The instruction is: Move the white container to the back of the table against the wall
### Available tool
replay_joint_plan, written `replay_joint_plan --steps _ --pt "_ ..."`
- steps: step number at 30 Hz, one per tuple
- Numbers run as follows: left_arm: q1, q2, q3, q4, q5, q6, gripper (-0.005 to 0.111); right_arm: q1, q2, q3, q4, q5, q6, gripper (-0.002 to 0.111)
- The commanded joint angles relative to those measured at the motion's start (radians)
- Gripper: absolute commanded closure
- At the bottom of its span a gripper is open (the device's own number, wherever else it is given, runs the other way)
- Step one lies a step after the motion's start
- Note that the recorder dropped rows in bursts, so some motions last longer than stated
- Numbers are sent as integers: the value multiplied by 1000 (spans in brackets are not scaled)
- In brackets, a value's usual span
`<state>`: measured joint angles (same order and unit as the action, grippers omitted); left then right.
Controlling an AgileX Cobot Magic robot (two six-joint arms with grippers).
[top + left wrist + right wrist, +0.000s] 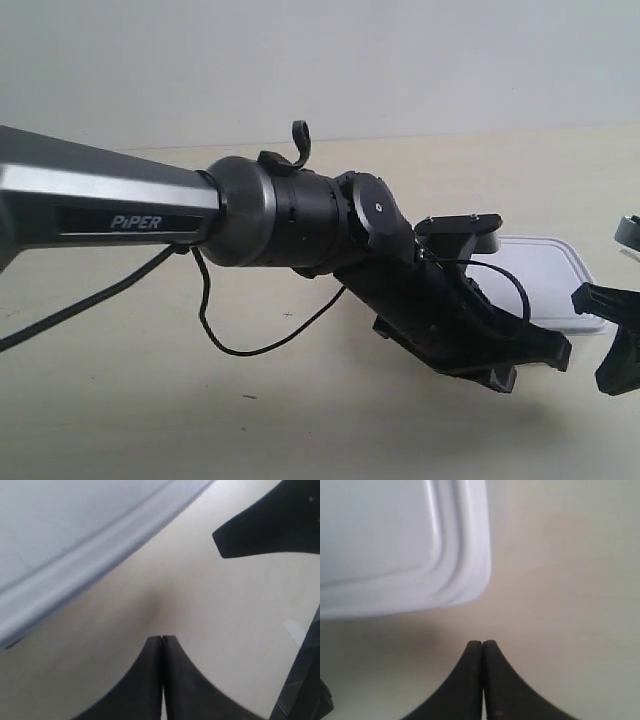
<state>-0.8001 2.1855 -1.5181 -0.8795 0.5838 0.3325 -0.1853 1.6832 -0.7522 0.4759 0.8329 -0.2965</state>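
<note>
Your left gripper (162, 639) has its two fingers pressed together. The tips meet in one thin line and nothing is between them. They hang over bare table (210, 610) and hold nothing. The white container (60, 540) lies near them with its rimmed edge running past. A band of table shows between the edge and the tips, so I see no contact. A black pointed shape (270, 525) stands at the border of this view. I cannot tell to what it belongs.

Your right gripper (482, 642) is in the same state, fingers pressed together and nothing pinched. Its tips are just beside a rounded corner of the white container (380, 535). A narrow strip of table (560, 580) separates them, so it is close but does not touch.

In the exterior view, the white container (550, 270) rests flat on the table (150, 400) at the right side, with its lid on. It is apart from the wall (300, 60), and bare tabletop lies between them. The arm at the exterior view's left reaches across the scene and is marked "PiPER". Its gripper (525, 362) is in front of the near left part of the container and hides it. From this view I cannot tell if it touches the box. A thin black cable (230, 340) hangs in a loop under this arm. The gripper of the arm at the exterior view's right (615, 340) is at the right border, beside the container's right end.
</note>
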Motion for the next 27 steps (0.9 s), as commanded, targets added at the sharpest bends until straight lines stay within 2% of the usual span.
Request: replay_joint_plan --steps 1,12,18,27 --pt "0 37 -17 -12 -4 5 107 -7 36 -62 16 -17 -20 108" --pt "36 88 -36 -13 -71 7 107 -7 115 -135 28 -11 -27 108" --pt "71 129 -94 -9 -76 5 107 -7 146 -168 113 -11 -96 108" --pt "106 147 -152 11 -99 1 107 -7 198 -249 120 -17 -96 108"
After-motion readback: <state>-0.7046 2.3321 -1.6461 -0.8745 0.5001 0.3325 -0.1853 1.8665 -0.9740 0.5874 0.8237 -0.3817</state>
